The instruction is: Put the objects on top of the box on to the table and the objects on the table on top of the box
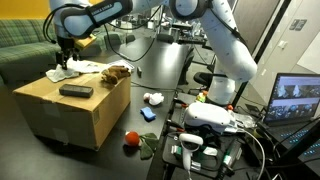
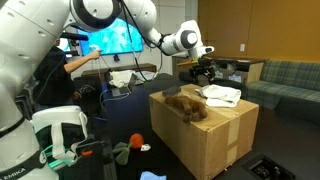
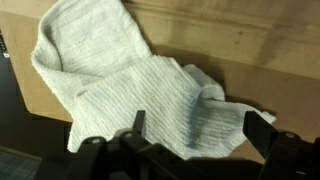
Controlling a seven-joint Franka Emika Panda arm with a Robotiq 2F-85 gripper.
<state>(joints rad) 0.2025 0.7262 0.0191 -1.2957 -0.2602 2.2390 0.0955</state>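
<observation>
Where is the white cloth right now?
In an exterior view the white cloth lies on top of the box, just below the open gripper, with the brown plush toy next to it.

In the wrist view, the white knitted cloth (image 3: 130, 85) is being partly hidden along its near edge by the gripper (image 3: 198, 135), and the box (image 3: 250, 40) is being cropped by the picture's edges. In an exterior view, the dark flat object on the box is being rendered too small and blurred to be named.
</observation>
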